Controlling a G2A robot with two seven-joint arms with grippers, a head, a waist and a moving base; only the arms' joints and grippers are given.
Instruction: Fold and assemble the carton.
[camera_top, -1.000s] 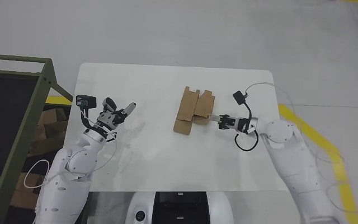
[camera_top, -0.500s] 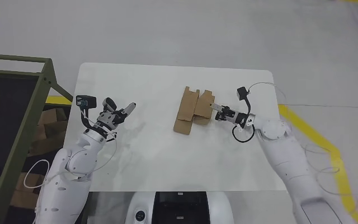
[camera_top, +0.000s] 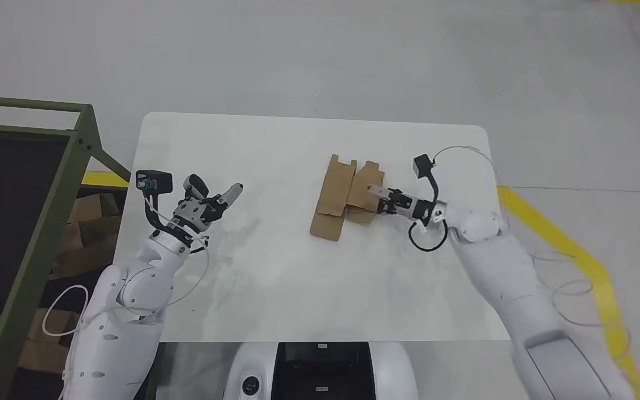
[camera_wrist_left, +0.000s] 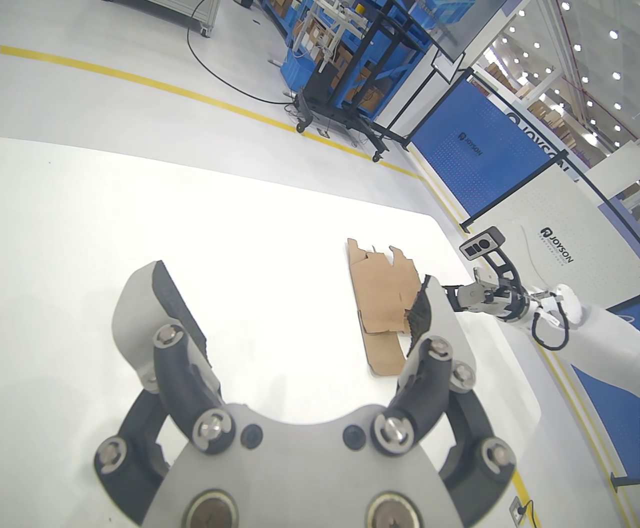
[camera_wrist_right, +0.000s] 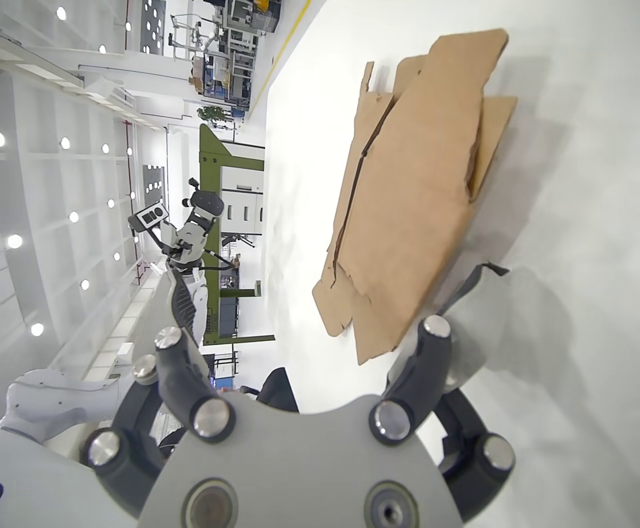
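Observation:
The carton (camera_top: 343, 196) is a flat brown cardboard blank with notched flaps, lying on the white table (camera_top: 260, 280) right of centre. It also shows in the left wrist view as the carton (camera_wrist_left: 380, 300) and in the right wrist view as the carton (camera_wrist_right: 410, 200). My right gripper (camera_top: 377, 194) is open at the carton's right edge. In its own view the right gripper (camera_wrist_right: 325, 300) has the carton's near corner between its spread fingers, with one finger (camera_wrist_right: 472, 292) low beside that edge. My left gripper (camera_top: 212, 195) stands open over the table's left part with nothing in it, and its own view shows the left gripper (camera_wrist_left: 295, 305) well apart from the carton.
A green-framed cart (camera_top: 45, 170) stands off the table's left side, with cardboard boxes (camera_top: 85, 215) beneath it. Bare table lies between the left gripper and the carton and along the front edge.
My right gripper has moved left across the table to the carton's right edge. The carton and the left arm have stayed where they were.

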